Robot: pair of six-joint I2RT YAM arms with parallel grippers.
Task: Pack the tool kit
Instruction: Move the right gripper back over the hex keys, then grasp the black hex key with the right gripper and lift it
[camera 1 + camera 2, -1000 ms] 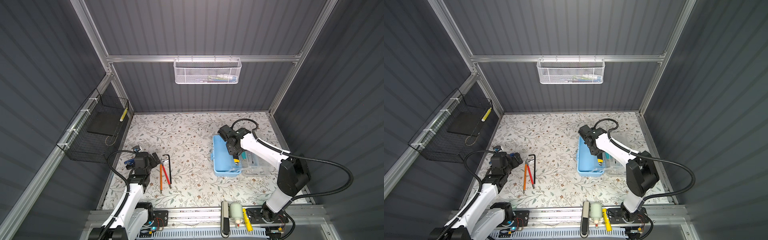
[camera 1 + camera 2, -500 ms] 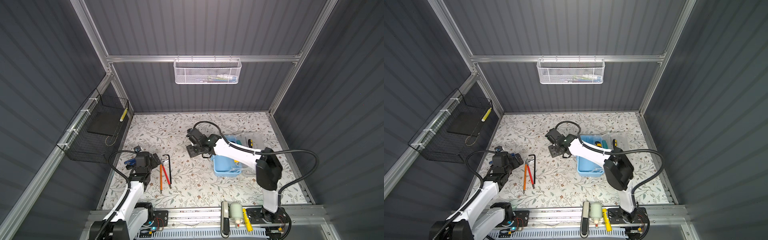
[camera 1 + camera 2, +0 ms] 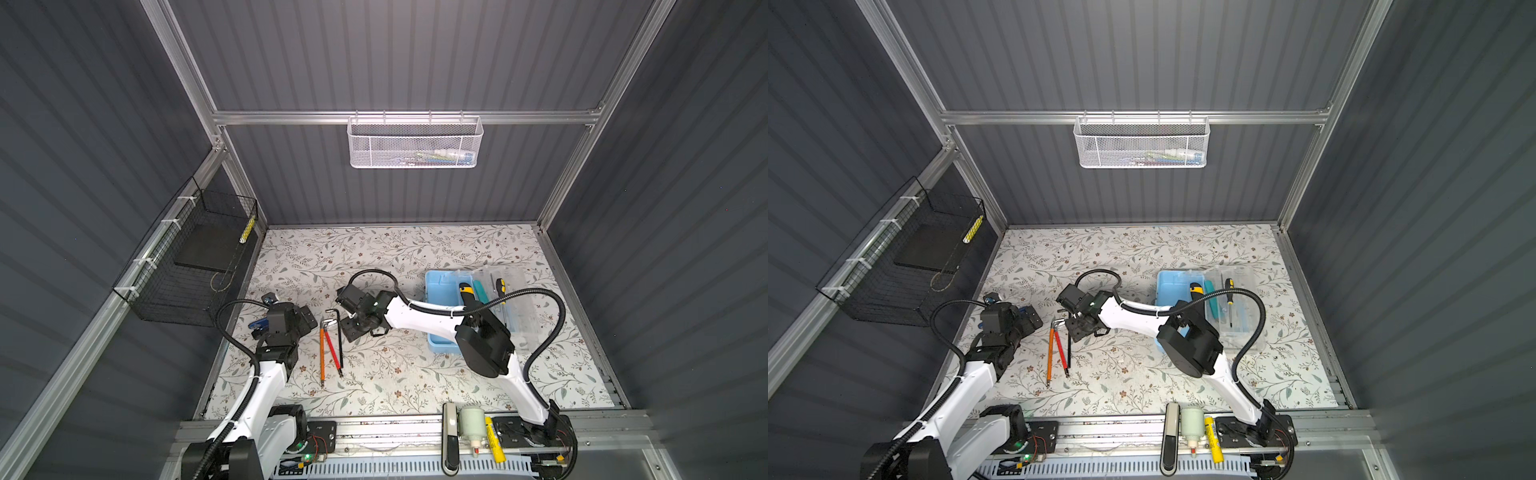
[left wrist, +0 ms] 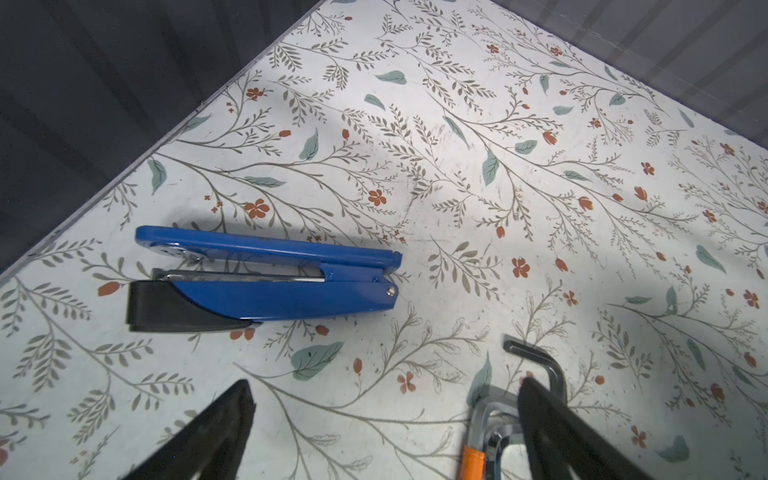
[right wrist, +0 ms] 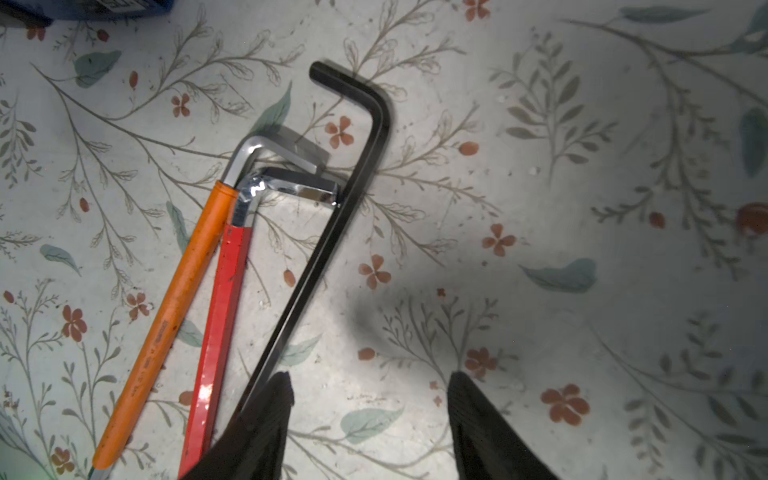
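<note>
Tool kit (image 3: 440, 291) sits open on the right of the floral mat (image 3: 374, 257), long axis running near-to-far, clear lid (image 3: 517, 299) laid out on its right, a screwdriver (image 3: 465, 291) inside, and the right arm crossing its near end. Left of it lie the orange hex key (image 5: 166, 320), red hex key (image 5: 220, 311) and black hex key (image 5: 316, 257) side by side, with a blue stapler (image 4: 262, 282) further left. Right gripper (image 5: 370, 384) is partly open and empty, one finger over the black key's shaft; left gripper (image 4: 386, 384) is wide and empty, by the keys' bends.

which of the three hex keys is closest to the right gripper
The bare black hex key: its shaft runs up to one finger of the right gripper. The red-sleeved key and orange-sleeved key lie farther out.
</note>
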